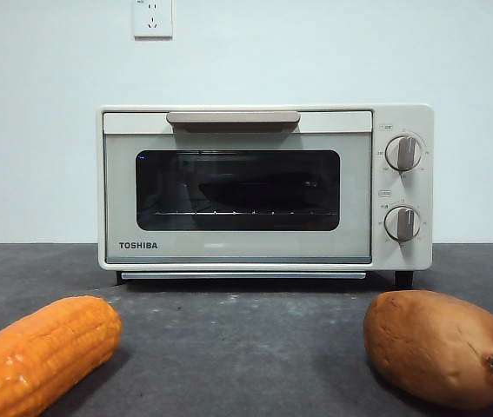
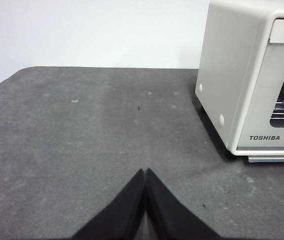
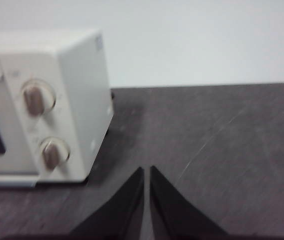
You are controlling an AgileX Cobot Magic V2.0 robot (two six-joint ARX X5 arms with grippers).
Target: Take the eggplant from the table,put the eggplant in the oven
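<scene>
The cream oven (image 1: 237, 248) stands at the back of the dark grey table (image 1: 246, 347) with its door shut under the tan handle (image 1: 233, 117). Behind the glass a long dark shape (image 1: 259, 189) lies on the wire rack; I cannot tell whether it is the eggplant. No eggplant shows on the table. My left gripper (image 2: 146, 173) is shut and holds nothing, hovering over bare table beside the oven's (image 2: 242, 75) plain side. My right gripper (image 3: 147, 170) is also shut and holds nothing, on the oven's (image 3: 76, 100) knob side. Neither arm shows in the front view.
An orange corn cob (image 1: 42, 352) lies at the near left of the front view and a brown sweet potato (image 1: 437, 347) at the near right. A white wall with a socket (image 1: 152, 17) rises behind the oven.
</scene>
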